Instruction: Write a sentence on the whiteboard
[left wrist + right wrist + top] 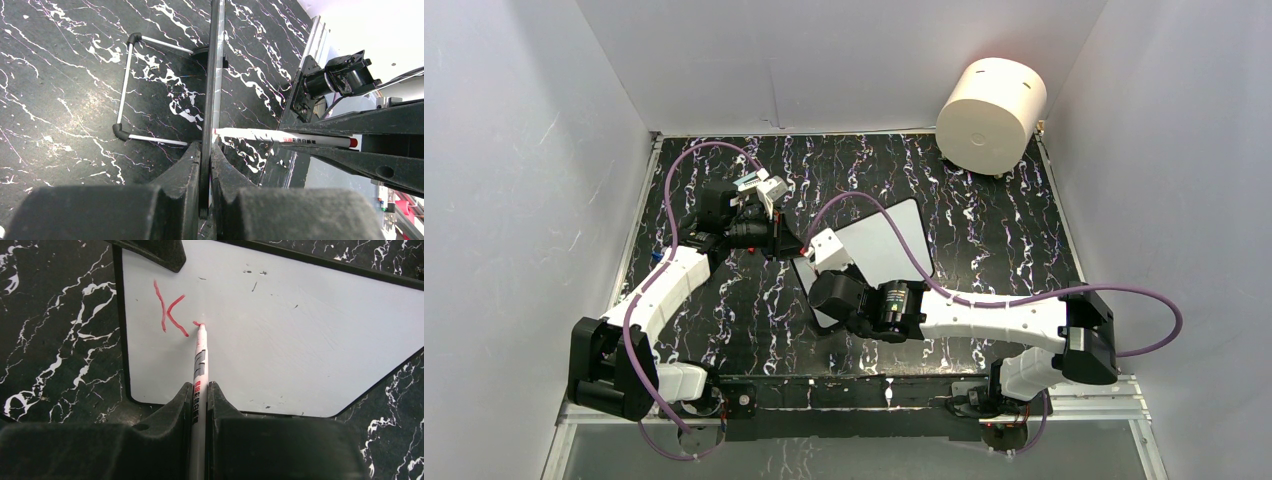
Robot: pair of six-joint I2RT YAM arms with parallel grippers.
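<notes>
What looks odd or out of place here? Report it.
The cream cylinder in the far right corner looks tipped, its flat face tilted off upright. The whiteboard carries a few scattered small dark flecks.

Bright, even light is washing the white walls [824, 60]; near fingers [165, 430] are blurring in both wrist views, glare is bleaching the left one's top-right corner.

Red "K" [167, 315] on whiteboard [300, 340], marker [200, 365] print illegible
</notes>
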